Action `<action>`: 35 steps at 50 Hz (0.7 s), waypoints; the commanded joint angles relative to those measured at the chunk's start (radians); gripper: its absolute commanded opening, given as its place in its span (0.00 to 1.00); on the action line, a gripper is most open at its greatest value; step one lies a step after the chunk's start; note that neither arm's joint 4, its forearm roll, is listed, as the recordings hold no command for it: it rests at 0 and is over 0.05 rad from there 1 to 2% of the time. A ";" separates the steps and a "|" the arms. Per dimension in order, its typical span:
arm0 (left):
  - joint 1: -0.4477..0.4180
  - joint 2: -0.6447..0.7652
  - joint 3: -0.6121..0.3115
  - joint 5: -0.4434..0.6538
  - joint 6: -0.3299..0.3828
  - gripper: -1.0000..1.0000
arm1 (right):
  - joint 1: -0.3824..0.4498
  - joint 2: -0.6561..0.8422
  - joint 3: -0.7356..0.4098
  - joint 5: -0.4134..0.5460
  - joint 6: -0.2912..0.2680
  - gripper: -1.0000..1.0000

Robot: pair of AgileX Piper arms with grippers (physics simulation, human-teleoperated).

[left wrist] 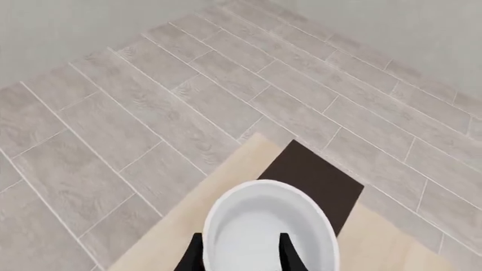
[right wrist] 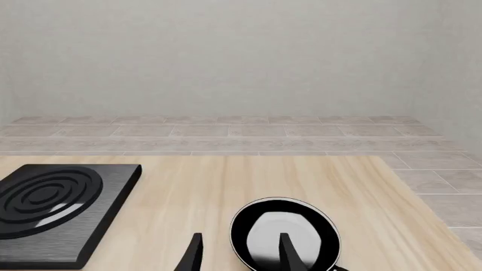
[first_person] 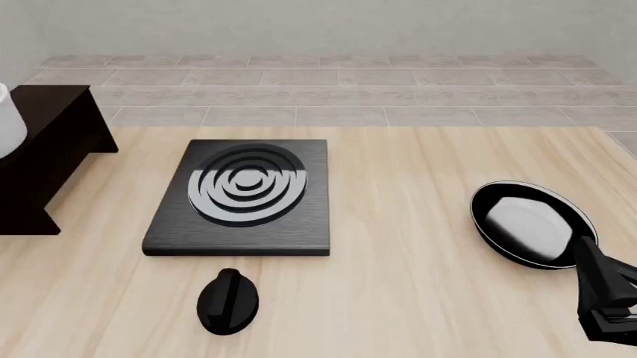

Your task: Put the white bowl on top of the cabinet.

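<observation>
Setting is presenting as a simulated kitchen mock-up. A light wooden table [first_person: 418, 298] is serving as the worktop. A flat black stove plate [first_person: 242, 198] with grey concentric rings is lying on it; a black knob [first_person: 228, 300] is sitting just in front of the stove plate, a black frying pan [first_person: 530, 223] is resting well to its right, and a dark cabinet [first_person: 45, 149] is standing to its left. Grey tiled flooring [first_person: 339, 93] is running behind the stove plate, ending at a plain pale wall [first_person: 318, 26]
</observation>
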 commanded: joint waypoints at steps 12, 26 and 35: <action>0.009 -0.086 -0.047 0.090 -0.003 1.00 | 0.000 0.000 0.000 0.000 0.000 1.00; -0.031 -0.161 -0.022 0.122 -0.027 1.00 | 0.000 0.000 0.000 0.000 0.000 1.00; -0.056 -0.217 0.000 0.143 -0.039 1.00 | 0.000 0.000 0.000 0.000 0.000 1.00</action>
